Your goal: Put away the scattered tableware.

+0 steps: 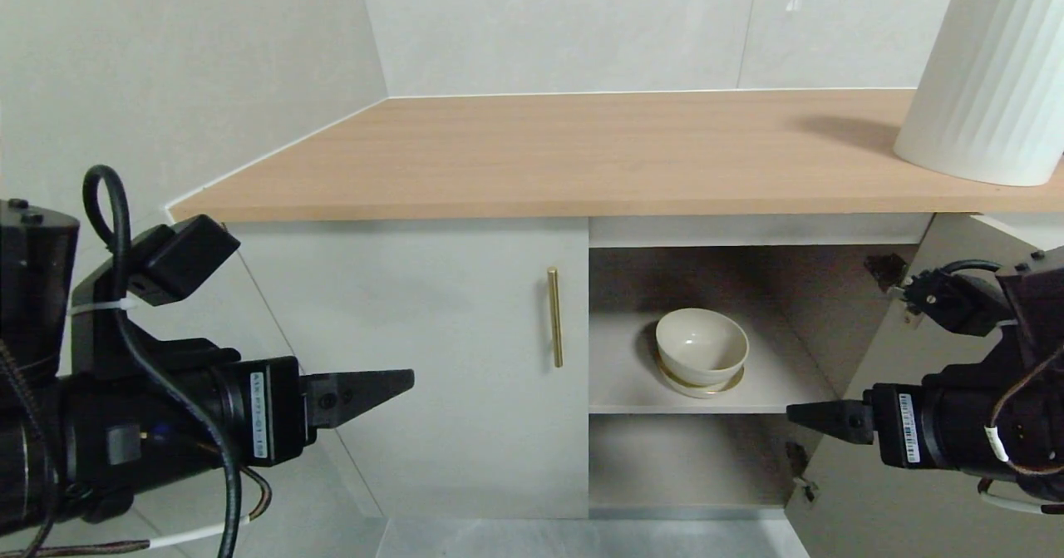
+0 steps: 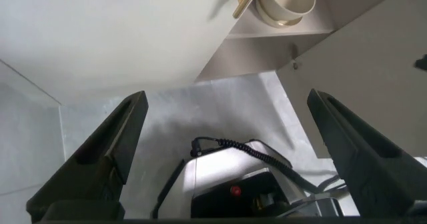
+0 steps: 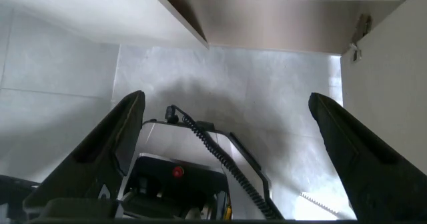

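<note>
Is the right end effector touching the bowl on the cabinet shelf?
Apart. The head view shows the right end effector out at the front edge of the shelf, a clear gap from the bowl.

Soft, even light falls from above on the wooden counter (image 1: pixel 582 150), bright and without glare. The white ribbed shade (image 1: pixel 985 76), up beyond the right gripper (image 1: pixel 796 414), throws a faint shadow leftward across the wood. The open cabinet (image 1: pixel 823 317) ahead of that gripper is dimmer, and the bowl (image 1: pixel 701 346) shades the shelf beside it. In the wrist views, the fingers (image 2: pixel 100 157) of the left gripper (image 2: pixel 227 101) show as dark silhouettes against the pale floor (image 3: pixel 267 77).
</note>
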{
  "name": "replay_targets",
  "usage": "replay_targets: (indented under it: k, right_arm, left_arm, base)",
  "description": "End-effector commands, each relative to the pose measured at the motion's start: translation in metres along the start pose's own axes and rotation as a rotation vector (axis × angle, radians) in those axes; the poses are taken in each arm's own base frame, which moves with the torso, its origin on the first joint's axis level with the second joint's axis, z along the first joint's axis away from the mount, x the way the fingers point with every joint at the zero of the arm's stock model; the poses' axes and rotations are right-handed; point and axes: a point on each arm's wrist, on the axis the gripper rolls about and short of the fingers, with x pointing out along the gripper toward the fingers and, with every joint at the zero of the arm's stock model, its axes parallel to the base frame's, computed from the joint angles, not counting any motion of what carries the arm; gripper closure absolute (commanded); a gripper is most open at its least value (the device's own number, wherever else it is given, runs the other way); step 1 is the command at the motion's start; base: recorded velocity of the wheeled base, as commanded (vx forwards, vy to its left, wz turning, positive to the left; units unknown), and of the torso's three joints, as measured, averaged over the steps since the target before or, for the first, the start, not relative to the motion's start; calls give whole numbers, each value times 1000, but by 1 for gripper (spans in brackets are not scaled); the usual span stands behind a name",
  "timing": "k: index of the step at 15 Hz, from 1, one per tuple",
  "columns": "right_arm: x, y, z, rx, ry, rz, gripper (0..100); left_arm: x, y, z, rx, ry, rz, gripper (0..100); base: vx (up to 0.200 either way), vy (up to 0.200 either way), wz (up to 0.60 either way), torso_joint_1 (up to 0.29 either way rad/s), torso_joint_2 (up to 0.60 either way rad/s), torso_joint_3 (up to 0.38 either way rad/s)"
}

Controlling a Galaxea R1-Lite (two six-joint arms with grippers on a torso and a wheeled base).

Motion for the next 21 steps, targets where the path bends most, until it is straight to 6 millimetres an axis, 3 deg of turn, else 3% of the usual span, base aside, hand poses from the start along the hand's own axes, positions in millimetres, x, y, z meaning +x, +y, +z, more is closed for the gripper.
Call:
replay_targets:
  k: [1,19,21]
  right_arm:
    - [-2,0,0,1,-6,2,0]
    - [-5,-1,-3,-21,16,-8,0]
    - [-6,0,-4,-25,16,-3,0]
  left_arm:
    - [5,0,-1,1,15,7,0]
    - [8,-2,-5,11,39,3,0]
    - [8,-1,-5,13,39,2,0]
  base:
    - [0,0,0,0,0,0]
    - [-200,0,0,2,2,0]
    - [0,0,0,0,0,0]
